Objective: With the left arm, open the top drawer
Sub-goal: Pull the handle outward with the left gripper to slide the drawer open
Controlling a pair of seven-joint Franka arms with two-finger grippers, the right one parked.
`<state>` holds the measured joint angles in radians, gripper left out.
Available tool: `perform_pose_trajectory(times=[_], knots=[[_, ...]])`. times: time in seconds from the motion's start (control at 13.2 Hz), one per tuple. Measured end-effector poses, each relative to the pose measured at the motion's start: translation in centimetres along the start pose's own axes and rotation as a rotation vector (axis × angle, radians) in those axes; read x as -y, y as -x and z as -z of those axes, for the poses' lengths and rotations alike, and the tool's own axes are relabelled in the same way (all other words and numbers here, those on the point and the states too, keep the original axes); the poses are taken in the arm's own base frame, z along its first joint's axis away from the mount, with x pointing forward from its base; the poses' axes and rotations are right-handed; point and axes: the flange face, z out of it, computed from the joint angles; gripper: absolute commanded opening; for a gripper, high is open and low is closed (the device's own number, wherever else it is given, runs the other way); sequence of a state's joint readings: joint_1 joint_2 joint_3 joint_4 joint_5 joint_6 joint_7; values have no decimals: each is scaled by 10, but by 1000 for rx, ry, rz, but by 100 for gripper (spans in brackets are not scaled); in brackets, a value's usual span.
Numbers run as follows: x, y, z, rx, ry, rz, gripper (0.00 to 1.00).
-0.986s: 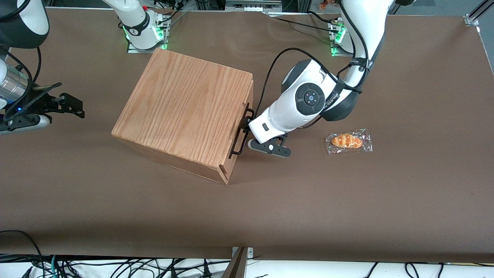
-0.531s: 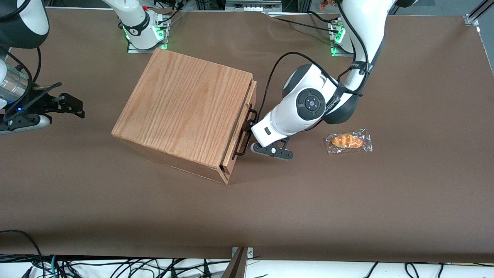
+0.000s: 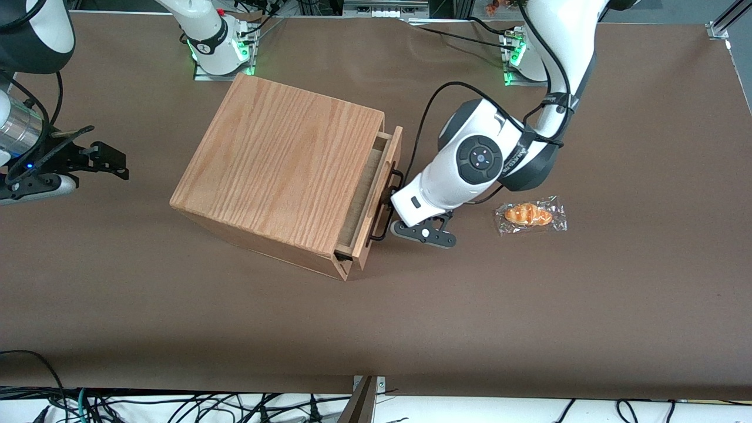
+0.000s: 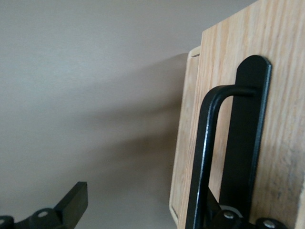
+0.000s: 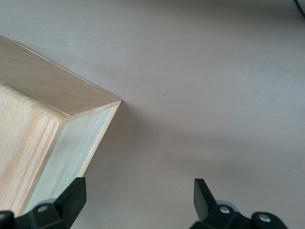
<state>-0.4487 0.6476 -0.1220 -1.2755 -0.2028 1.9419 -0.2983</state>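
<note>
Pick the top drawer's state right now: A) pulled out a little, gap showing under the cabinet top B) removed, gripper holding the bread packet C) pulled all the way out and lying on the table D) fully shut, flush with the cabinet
A: the top drawer stands slightly out from the cabinet, a dark gap showing, with the left arm's gripper at its black handle.

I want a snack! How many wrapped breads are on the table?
1: the wrapped bread lies on the table, beside the left arm's gripper at the top drawer handle.
</note>
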Motion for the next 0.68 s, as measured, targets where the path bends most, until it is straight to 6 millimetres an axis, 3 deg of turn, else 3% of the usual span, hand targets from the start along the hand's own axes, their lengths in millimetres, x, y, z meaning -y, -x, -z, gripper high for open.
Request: perform_pose_trajectory(times=[0.53, 0.68], knots=[[77, -18, 19, 34, -7, -37, 100], [86, -21, 21, 34, -5, -43, 100]])
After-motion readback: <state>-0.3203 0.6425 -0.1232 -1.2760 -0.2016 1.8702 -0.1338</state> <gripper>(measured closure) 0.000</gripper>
